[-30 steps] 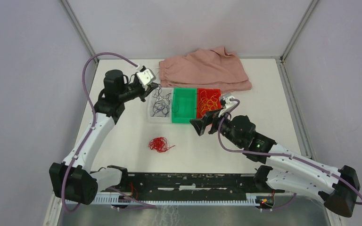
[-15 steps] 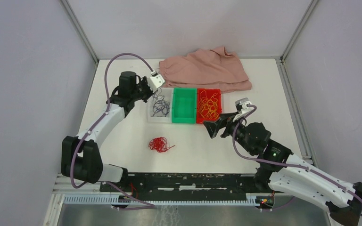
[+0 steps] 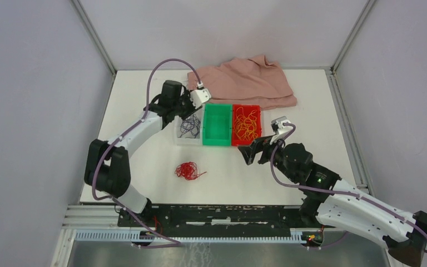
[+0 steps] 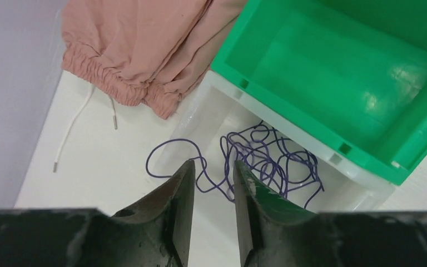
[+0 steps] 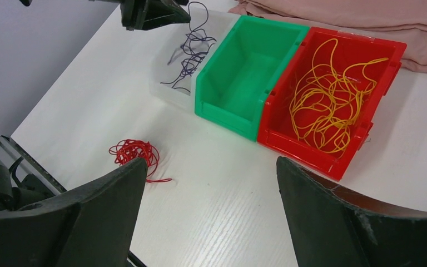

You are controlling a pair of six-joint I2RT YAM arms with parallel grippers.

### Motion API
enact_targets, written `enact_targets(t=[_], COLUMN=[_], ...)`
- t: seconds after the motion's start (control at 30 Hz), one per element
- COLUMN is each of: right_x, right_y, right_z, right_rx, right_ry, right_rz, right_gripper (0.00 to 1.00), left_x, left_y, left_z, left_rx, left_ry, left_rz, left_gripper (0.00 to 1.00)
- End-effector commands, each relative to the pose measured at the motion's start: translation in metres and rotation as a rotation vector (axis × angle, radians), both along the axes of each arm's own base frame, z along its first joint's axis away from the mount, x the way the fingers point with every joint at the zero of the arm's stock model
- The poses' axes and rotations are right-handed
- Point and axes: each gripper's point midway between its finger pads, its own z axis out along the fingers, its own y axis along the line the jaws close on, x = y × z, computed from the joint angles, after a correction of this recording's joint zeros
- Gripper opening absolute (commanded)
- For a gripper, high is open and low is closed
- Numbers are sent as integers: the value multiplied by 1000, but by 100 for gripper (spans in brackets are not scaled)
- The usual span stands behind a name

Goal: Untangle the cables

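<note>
Purple cord (image 4: 267, 161): loosely coiled in the clear bin (image 4: 361, 186), just ahead of my left pincer (image 4: 214, 164).
Left pincer: fingers narrowly apart, nothing between them that I can see.
Yellow cord (image 5: 328, 105): heaped in the red bin (image 5: 389, 50), ahead and right of my right pincer (image 5: 211, 161).
Right pincer: spread wide, empty.
Red cord (image 5: 135, 152): tight clump on bare table, ahead-left of the right pincer, just off its left finger.
Long axis: none I can judge; one short tail trails toward the right pincer.
Nearer arm: about equal from above. I'd pick the right, since it faces the clump.
Green bin (image 5: 244, 72): empty, straight ahead of the right pincer.
Hard to tell: whether the purple loop at the bin's end touches my left fingers; the red clump is out of the left wrist's view.
</note>
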Motion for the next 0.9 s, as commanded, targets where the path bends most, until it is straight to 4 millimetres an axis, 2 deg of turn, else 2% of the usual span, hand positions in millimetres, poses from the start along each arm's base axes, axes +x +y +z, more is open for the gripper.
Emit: enact_targets(t=[0.0,0.17,0.23,0.3,0.4,0.5,0.6,0.7,0.77,0.87], right_x=[5,6,6,4,0,-2,-5,-14,-18,-15], right_y=[-1,4,7,14,35,65,104,147,172,188], right_z=[32,35,37,39,38,26,-4,-35,-62,-107], right_rx=[50,36,30,28,22,6,-17,-41,-55,-108], right_ry=[-48,-34,-30,-32,-17,37,118,195,275,380], right_rz=[-24,-13,-1,34,125,226,330,455,531,554], right_gripper=[93,91,90,90,90,89,85,83,83,78], left_x=[15,18,19,18,1,-28,-67,-102,-120,-140], left_y=[9,29,32,36,42,52,63,73,77,76], left_z=[7,16,33,54,77,86,90,80,73,64], left_rx=[2,21,-17,-67,-94,-129,-184,-204,-199,-191], left_ry=[95,46,21,14,62,126,166,213,239,275], left_rz=[109,130,140,151,119,101,68,32,16,-6], left_gripper=[48,65,74,88,95,97,100,100,100,100])
